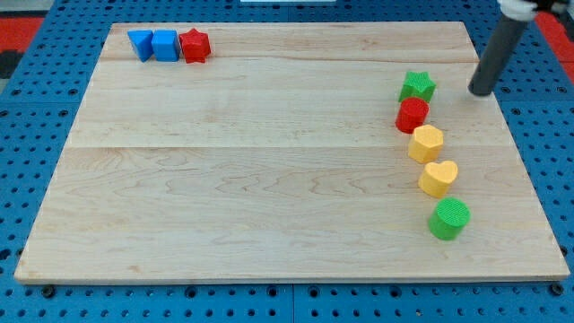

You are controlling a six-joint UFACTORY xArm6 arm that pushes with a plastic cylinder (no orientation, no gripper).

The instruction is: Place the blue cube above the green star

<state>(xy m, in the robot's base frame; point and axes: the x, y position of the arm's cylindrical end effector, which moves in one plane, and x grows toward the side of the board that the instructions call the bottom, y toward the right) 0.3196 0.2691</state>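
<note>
Nothing is done yet: the blue cube [165,45] sits at the counter's [269,179] top left, far from the green star [417,86], beside which my tip [481,91], with no pincer to tell of, hovers

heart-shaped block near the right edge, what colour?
Yellow. The heart block shows clearly in the camera view, below the yellow hexagon.

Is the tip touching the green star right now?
Apart. The camera view shows bare wood between my tip and the green star; the tip stands to the star's right, toward the view's right edge.
</note>
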